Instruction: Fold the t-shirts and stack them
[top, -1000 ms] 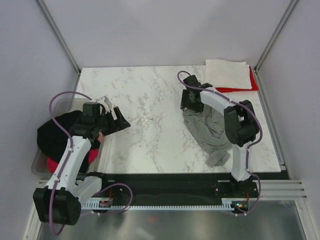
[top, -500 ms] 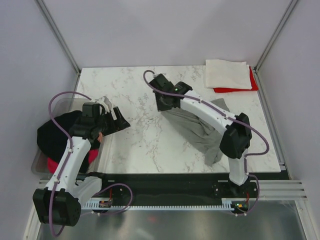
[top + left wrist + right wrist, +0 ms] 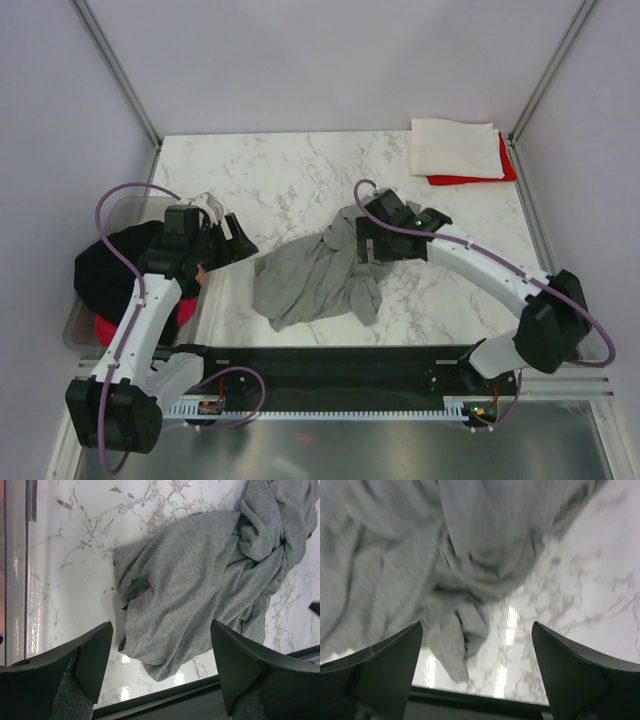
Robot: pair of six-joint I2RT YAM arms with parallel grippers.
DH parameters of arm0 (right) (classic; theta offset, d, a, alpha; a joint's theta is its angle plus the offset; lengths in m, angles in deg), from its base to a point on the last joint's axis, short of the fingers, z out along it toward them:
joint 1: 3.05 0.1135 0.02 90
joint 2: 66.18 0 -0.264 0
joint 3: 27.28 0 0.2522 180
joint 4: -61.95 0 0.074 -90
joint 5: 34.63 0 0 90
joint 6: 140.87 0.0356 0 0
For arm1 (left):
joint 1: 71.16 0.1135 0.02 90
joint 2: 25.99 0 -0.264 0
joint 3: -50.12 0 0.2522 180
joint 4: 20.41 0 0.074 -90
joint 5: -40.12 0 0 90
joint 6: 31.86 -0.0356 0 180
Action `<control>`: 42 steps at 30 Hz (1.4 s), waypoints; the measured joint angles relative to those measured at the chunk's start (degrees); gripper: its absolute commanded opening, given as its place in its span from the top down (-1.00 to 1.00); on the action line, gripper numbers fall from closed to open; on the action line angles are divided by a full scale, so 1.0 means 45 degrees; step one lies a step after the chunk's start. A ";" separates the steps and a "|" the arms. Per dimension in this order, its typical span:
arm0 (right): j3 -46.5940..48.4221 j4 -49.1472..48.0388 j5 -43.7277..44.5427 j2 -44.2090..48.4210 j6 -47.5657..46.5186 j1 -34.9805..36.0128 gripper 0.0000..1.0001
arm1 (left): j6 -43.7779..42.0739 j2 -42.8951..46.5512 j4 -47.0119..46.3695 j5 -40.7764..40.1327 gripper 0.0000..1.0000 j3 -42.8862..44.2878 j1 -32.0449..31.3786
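The grey t-shirt (image 3: 315, 272) lies crumpled at lower centre of the top view, near the table's (image 3: 260, 165) front edge, with the left gripper (image 3: 161, 626) beside it and the right gripper (image 3: 476, 626) over it, both wide open and empty, so a careless pinch may catch bunched layers or drag it off.

Reads to me as robotics lab test cell. Bench (image 3: 290, 170) with marble-print top sits boxed in by plain white panels (image 3: 330, 60) on 3 sides, with bare aluminium frame posts (image 3: 116, 70) running up at corners. 2 white-and-black arms, left arm (image 3: 140, 310) and right arm (image 3: 480, 262), bolted to black rail (image 3: 340, 362) at near edge. Purple cables (image 3: 130, 186) loop loose off joints. Clear plastic tub (image 3: 72, 328) stuffed with clothes at left edge. Folded t-shirts (image 3: 455, 150) stacked at far right corner, laid out like trial props.
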 measured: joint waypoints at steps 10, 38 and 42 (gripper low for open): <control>-0.6392 -0.1860 -0.0971 0.4711 0.3104 0.2370 -0.74 | 0.0826 0.0918 0.0311 -0.1923 -0.73 -0.0287 -0.3177; -0.2443 -0.4687 -0.1914 0.1302 0.4891 0.5435 0.98 | 0.3721 0.3609 0.3711 -0.2895 -0.75 0.0908 -0.5586; 0.0583 -0.5600 -0.2453 0.1443 0.5066 0.6635 -0.96 | 0.3628 0.4061 0.4750 -0.3691 -0.77 0.2856 -0.5586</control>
